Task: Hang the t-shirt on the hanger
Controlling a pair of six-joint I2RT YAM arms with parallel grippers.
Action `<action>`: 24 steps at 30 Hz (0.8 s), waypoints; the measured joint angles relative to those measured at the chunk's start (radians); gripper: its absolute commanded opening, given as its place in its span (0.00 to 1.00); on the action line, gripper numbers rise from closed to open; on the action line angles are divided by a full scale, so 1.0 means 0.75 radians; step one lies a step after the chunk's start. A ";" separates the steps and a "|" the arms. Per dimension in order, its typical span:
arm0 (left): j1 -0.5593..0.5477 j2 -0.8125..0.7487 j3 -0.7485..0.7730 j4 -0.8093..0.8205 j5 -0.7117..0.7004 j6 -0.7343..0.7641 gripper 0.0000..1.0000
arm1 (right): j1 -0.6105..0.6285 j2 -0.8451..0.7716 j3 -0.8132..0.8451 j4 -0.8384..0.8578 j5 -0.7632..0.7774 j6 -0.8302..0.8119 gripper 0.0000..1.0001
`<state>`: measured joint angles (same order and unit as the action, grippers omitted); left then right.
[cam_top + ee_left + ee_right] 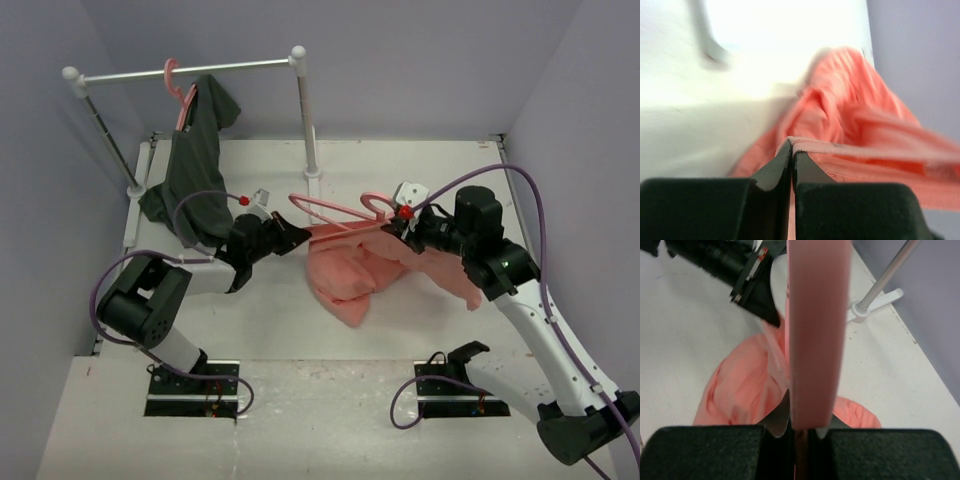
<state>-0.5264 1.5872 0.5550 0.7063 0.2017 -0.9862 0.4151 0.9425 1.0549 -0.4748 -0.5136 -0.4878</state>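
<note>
The salmon-pink t-shirt point(370, 268) lies crumpled on the table's middle. My left gripper point(297, 238) is shut on its hemmed edge point(850, 148) and holds that edge lifted. My right gripper point(398, 222) is shut on the thin pink hanger point(335, 209), which sticks out to the left above the shirt, hook near the gripper. In the right wrist view the hanger point(815, 330) runs straight up from the jaws, with the shirt point(740, 390) below and the left gripper point(757, 295) beyond.
A clothes rail point(185, 72) stands at the back left, carrying a dark grey shirt point(195, 165) on a matching pink hanger point(180, 95). Its right post point(306, 115) stands just behind the held hanger. Grey walls close the sides.
</note>
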 measured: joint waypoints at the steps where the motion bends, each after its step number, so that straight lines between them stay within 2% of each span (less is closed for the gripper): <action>1: 0.074 0.001 0.019 -0.029 0.032 0.013 0.00 | 0.003 -0.018 -0.006 -0.022 -0.011 0.001 0.00; 4: 0.218 0.001 0.134 -0.126 0.151 0.060 0.00 | 0.013 -0.044 -0.016 -0.098 -0.038 -0.004 0.00; 9: 0.267 -0.062 0.349 -0.401 0.185 0.197 0.00 | 0.015 -0.029 -0.006 -0.159 0.036 -0.011 0.00; 16: 0.277 -0.273 0.492 -0.767 0.072 0.386 0.00 | 0.050 0.061 0.104 -0.248 0.177 -0.025 0.00; 21: 0.275 -0.302 0.651 -0.970 0.046 0.526 0.00 | 0.101 0.155 0.266 -0.308 0.221 -0.052 0.00; 24: 0.161 -0.281 0.792 -1.115 -0.056 0.631 0.00 | 0.126 0.236 0.359 -0.333 0.210 -0.066 0.00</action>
<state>-0.4053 1.3763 1.1493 -0.1299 0.1596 -0.5127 0.5099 1.1197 1.3238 -0.7247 -0.3560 -0.5376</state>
